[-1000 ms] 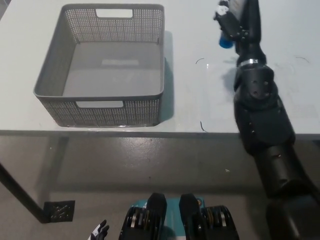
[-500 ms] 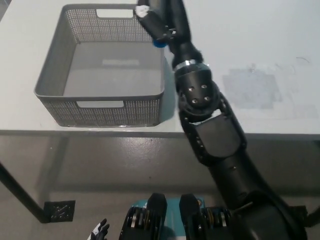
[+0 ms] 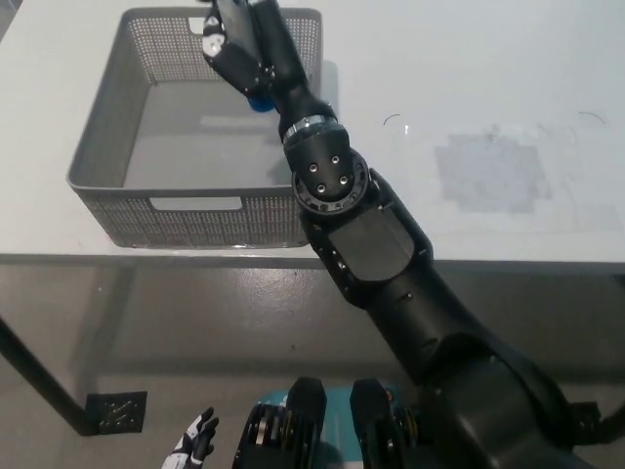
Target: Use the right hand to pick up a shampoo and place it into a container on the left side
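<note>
My black right hand reaches over the grey mesh basket on the table's left part. It is shut on the shampoo bottle, of which only the blue cap and a bit of white at the top show. The hand holds the bottle above the basket's far right inside. My black forearm crosses the basket's right wall. My white left hand hangs low at the picture's bottom left, below the table; it is open.
The white table stretches right of the basket, with a duller grey patch on it. The table's front edge runs just below the basket. A table leg and foot plate stand at lower left.
My right arm has swung left across the table with the bottle, from the table's right part to over the basket's rim, and now over the basket's inside.
</note>
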